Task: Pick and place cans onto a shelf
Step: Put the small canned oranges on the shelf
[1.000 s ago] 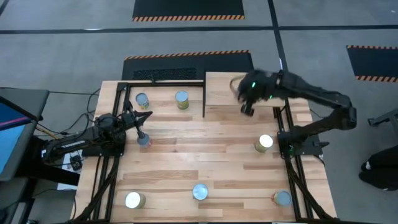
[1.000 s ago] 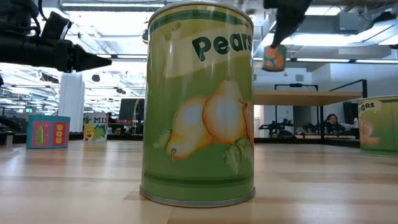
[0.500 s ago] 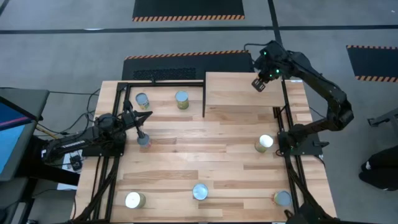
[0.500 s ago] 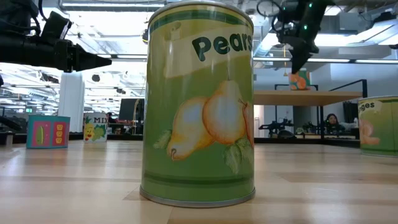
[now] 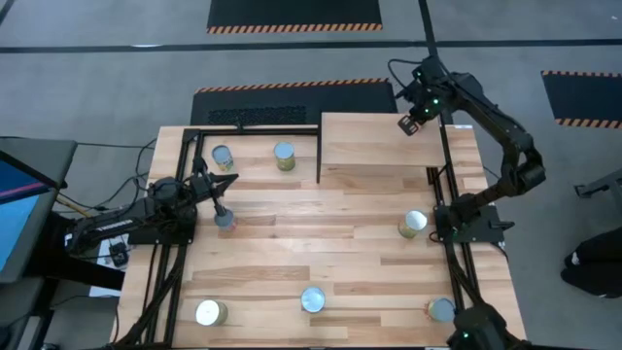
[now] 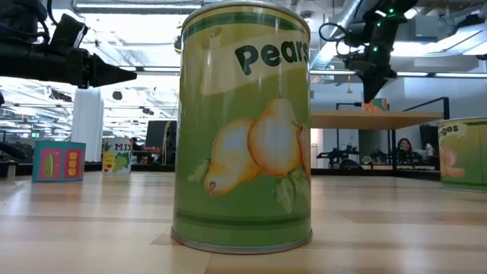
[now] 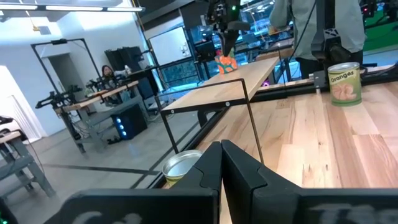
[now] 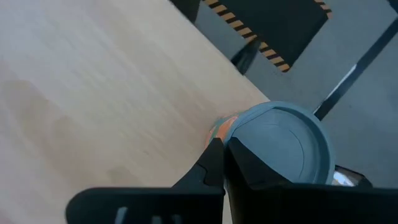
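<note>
- Setting a can on the shelf [image 5: 374,146] looks like the step in hand. The right hand [image 5: 409,123] is at the shelf's far right corner.
- Right hand's fingers [image 8: 214,155] are narrow, almost together, right against the rim of the red-orange can [image 8: 283,146]. Whether they actually pinch it cannot be told.
- The low view shows the can upright on the shelf board, just under the hand.
- To do it well: the can sits close to the board's corner edge, so it should be flat and steady before letting go. Open only a little and lift straight up, with no sideways drag that could tip it off the corner.
- Better to leave room inward on the board for the cans yet to come.
- Left hand [image 5: 229,181] waits with fingers pressed together over the left side of the worktop [image 5: 321,243].
- The can is small and cylindrical, with a grey-silver lid that has a raised rim. Only a strip of its red-orange label shows.
- The other cans are on the worktop, e.g. the green pears can [image 6: 243,125].
</note>
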